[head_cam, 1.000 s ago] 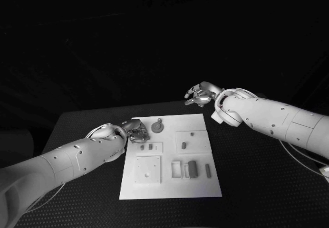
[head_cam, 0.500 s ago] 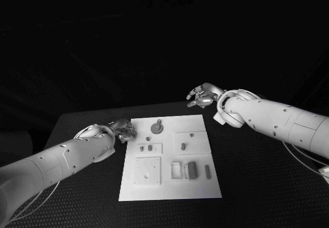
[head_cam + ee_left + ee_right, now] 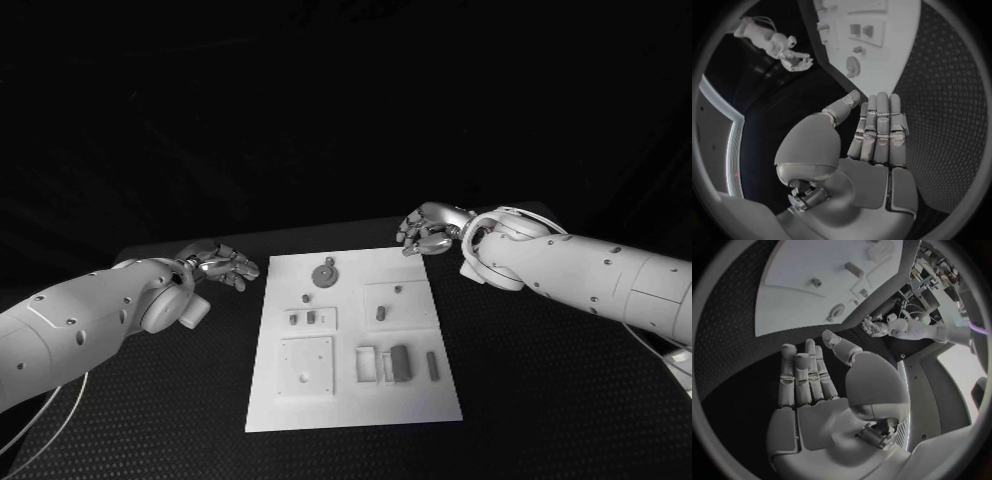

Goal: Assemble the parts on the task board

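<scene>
White task board [image 3: 418, 395] on black table [image 3: 577, 400], left hand [image 3: 224, 264], right hand [image 3: 427, 231] flanking

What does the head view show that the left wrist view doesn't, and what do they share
Head view alone: the whole task board with its near edge, the parts lying flat near that edge, and both arms reaching in from either side of the board.

Left wrist view alone: the palm side of the left hand, fingers straight and held together, holding nothing.

Both: the round part at the board's far end, the small square plate with two pegs, and the right hand off the board's far corner.
</scene>
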Available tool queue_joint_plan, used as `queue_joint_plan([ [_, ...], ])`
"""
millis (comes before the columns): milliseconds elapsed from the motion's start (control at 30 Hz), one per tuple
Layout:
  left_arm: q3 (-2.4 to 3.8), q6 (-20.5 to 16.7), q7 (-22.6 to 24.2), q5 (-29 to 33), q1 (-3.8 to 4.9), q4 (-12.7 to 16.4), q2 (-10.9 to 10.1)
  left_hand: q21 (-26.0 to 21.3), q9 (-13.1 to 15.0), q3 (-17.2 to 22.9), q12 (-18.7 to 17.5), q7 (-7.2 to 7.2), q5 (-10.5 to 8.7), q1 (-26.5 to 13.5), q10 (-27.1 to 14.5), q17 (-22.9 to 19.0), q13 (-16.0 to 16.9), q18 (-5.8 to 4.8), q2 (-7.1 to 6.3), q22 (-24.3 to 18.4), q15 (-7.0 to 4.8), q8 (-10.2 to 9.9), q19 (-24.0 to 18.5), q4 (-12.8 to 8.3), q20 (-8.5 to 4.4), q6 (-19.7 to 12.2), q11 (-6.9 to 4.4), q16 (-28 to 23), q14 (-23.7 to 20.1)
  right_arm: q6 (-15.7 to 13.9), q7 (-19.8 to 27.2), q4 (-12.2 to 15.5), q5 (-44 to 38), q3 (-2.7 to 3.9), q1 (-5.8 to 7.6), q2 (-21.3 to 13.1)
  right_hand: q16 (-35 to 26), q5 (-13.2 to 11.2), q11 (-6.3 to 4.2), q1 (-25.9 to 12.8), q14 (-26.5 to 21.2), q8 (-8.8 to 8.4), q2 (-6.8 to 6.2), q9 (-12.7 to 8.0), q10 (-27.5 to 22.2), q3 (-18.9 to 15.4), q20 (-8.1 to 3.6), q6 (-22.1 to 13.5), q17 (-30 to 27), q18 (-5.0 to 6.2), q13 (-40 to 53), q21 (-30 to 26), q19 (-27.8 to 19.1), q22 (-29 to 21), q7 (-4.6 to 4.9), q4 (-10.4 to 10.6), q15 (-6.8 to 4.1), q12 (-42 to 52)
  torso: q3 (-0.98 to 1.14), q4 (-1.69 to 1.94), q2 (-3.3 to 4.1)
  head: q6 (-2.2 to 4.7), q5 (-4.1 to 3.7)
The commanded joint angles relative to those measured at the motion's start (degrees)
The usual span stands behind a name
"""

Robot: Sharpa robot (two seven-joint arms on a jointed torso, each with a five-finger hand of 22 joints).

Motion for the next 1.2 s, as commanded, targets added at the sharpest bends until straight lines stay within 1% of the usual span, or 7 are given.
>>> queue_joint_plan([
  [33, 0.27, 5.5, 2.7, 14.7, 0.02, 2.7, -1.3, -2.2, 0.1, -0.5, -0.2, 0.18, -0.19, -0.4, -1.3, -0.7, -0.6, -0.65, 0.08, -1.7, 1.43, -0.4, -1.8, 0.1, 1.14, -0.9, 0.19, -3.4, -1.0, 0.9, 1.2, 1.2, -12.2, -0.24, -0.77, -1.2, -0.1, 0.3, 0.18, -0.3, 0.8, 0.44, -0.71, -0.4, 1.4, -0.6, -0.12, 0.5, -0.3, 1.18, -2.1, -0.5, 0.9, 0.3, -0.40, 0.2, 0.13, -2.8, -0.09, 0.12, 0.01, 0.29, 0.00],
  [100, 0.56, 5.7, 3.2, 15.2, 0.02, 4.9, -2.6, -2.7, 0.2, -0.7, -0.2, -0.02, -0.24, -0.5, -2.2, -1.0, -1.0, -0.61, 0.13, -2.9, 2.14, -0.5, -2.9, 0.0, 1.86, -1.4, 0.21, -5.4, -1.8, 0.0, 1.0, 1.9, -14.3, -0.45, -1.42, -1.6, -0.4, 0.4, 0.10, -0.7, 1.6, 0.68, -1.16, -0.6, 2.5, -0.4, -0.36, 0.9, -0.6, 1.18, -3.2, -0.6, 1.7, 0.1, -0.56, 0.3, 0.02, -4.0, -0.20, 0.20, 0.02, 0.31, 0.04],
  [167, 0.80, 5.6, 3.8, 15.2, 0.01, 6.7, -3.7, -2.6, 0.2, -0.8, -0.2, 0.04, -0.18, -0.4, -2.6, -0.9, -1.3, -0.39, 0.17, -3.5, 2.28, -0.5, -3.1, 0.0, 2.06, -1.6, 0.29, -6.2, -1.6, -0.5, 0.8, 2.4, -16.5, -0.75, -1.78, -1.7, -0.8, 0.4, 0.04, -0.7, 2.0, 0.84, -1.39, -0.9, 3.5, -0.2, -0.53, 1.1, -0.9, 1.18, -4.2, -1.0, 2.0, 0.0, -0.63, 0.2, -0.10, -5.2, -0.10, -0.01, 0.07, 0.34, 0.34],
  [467, 1.01, 3.6, 5.1, 15.2, 0.01, 12.5, -6.5, -2.6, 0.3, 0.0, -0.2, 0.22, 0.31, 0.8, -3.3, -0.3, -2.0, -0.20, 0.27, -5.2, 2.57, -0.5, -3.2, 0.0, 2.44, -2.0, 0.60, -8.2, -1.1, -1.5, -0.9, 4.5, -23.5, -2.19, -3.59, -1.8, -1.5, 0.4, 0.01, -0.8, 3.0, 1.52, -1.98, -1.3, 5.2, -0.2, -0.75, 2.1, -1.4, 1.18, -6.3, -1.6, 2.8, -0.1, -0.94, 0.2, -0.16, -7.7, -0.13, 0.09, 0.05, 0.14, 0.42],
  [800, 1.01, 2.8, 5.1, 15.1, 0.00, 13.7, -6.5, -2.5, 0.3, 0.0, -0.1, 0.65, 0.33, 0.9, -3.9, 0.2, -2.4, -0.14, 0.15, -6.0, 2.80, -0.5, -3.4, 0.0, 2.64, -2.1, 1.29, -9.1, -1.0, -3.9, -1.9, 4.4, -26.5, -2.69, -5.26, -0.7, -4.6, 0.3, 1.68, 0.3, 2.4, 1.29, -2.23, -2.8, 2.1, 0.8, -0.14, 1.7, -2.8, 1.18, -10.5, -4.1, 1.9, -1.0, -1.09, 0.0, 1.39, -13.5, -0.05, 0.05, 0.05, -0.09, 0.60],
  [933, 1.01, 2.7, 5.1, 15.1, -0.01, 13.7, -6.5, -2.5, 0.3, 0.0, -0.1, 0.77, 0.31, 0.8, -3.9, 0.3, -2.5, -0.13, 0.10, -6.2, 2.84, -0.5, -3.4, 0.0, 2.68, -2.1, 1.40, -9.3, -1.0, -7.6, -2.5, 4.5, -27.4, -2.81, -5.85, -0.3, -5.2, 0.3, 1.62, 0.9, 2.5, 1.33, -2.13, -3.1, 2.3, 0.7, 0.02, 1.8, -3.0, 1.18, -11.4, -4.5, 1.9, -1.1, -1.22, 0.0, 1.37, -14.3, -0.01, -0.01, 0.06, -0.19, 0.70],
  [1200, 1.01, 2.7, 4.9, 14.9, -0.01, 13.6, -6.4, -2.5, 0.2, -0.1, -0.1, 1.08, 0.31, 0.6, -4.2, 0.6, -2.6, -0.11, 0.04, -6.4, 2.92, -0.6, -3.5, 0.1, 2.76, -2.4, 1.52, -9.6, -1.0, -7.7, -3.6, 3.5, -28.0, -3.04, -6.22, 0.8, -5.3, 0.3, 1.88, 1.6, 3.1, 1.46, -1.82, -3.5, 3.4, 0.5, -0.02, 2.0, -2.9, 1.18, -12.2, -4.7, 2.4, -1.1, -0.99, 0.0, 1.61, -14.7, -0.02, 0.05, 0.06, -0.40, 0.83],
])
